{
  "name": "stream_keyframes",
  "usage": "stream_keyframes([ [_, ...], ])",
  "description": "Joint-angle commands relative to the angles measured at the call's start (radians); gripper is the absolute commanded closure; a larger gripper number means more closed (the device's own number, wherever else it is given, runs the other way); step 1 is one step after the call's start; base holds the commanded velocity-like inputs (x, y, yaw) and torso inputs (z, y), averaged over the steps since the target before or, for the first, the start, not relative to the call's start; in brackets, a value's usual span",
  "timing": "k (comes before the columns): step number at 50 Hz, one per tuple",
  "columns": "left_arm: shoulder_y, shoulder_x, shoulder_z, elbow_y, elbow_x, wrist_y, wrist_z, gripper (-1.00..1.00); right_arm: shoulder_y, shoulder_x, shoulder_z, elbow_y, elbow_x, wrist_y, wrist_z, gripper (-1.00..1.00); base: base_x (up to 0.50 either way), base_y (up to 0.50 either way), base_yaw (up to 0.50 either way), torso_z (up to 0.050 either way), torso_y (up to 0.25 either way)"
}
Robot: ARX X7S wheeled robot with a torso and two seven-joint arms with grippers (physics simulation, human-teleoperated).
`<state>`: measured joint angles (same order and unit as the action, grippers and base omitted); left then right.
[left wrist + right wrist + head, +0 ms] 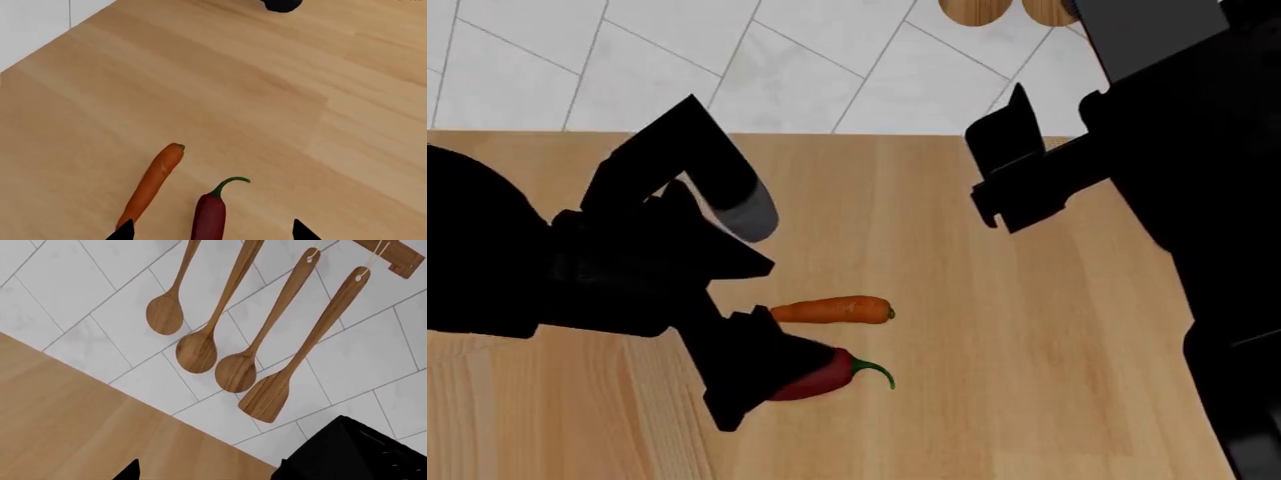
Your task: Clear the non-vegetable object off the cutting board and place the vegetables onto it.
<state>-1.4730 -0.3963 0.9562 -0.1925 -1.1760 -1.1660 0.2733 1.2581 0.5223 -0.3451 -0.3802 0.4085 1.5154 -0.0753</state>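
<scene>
Here we see our left gripper [212, 231] hanging low over the wooden counter [267, 100] with its two tips spread wide and nothing pinched; the dark red chili pepper [209, 217] lies right between those tips, its green stem curling away from them; the orange carrot [152, 182] lies just beside the pepper, close to one tip; our right gripper [207, 472] is up by the tiled wall [80, 295], near four wooden spoons [233, 340]; we cannot tell if it is open.

Orange carrot [829, 311] lying flat on the wooden countertop, glossy dark red chili pepper [825, 377] just beside it, roughly parallel, green stem curved
</scene>
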Motion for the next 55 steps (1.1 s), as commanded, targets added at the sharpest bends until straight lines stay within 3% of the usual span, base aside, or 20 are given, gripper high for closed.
stream_keyframes([
  [1,0.045,0.009,0.008,-0.023,0.011,0.036,0.0,-1.0,-0.008,0.0,0.009,-0.014,0.016,0.006,0.009,-1.0,0.0,0.0,0.0,0.0,0.0],
  [55,0.227,0.074,0.067,-0.189,0.085,0.18,0.021,-1.0,-0.04,0.022,0.045,-0.034,0.107,0.008,0.079,-1.0,0.0,0.0,0.0,0.0,0.0],
])
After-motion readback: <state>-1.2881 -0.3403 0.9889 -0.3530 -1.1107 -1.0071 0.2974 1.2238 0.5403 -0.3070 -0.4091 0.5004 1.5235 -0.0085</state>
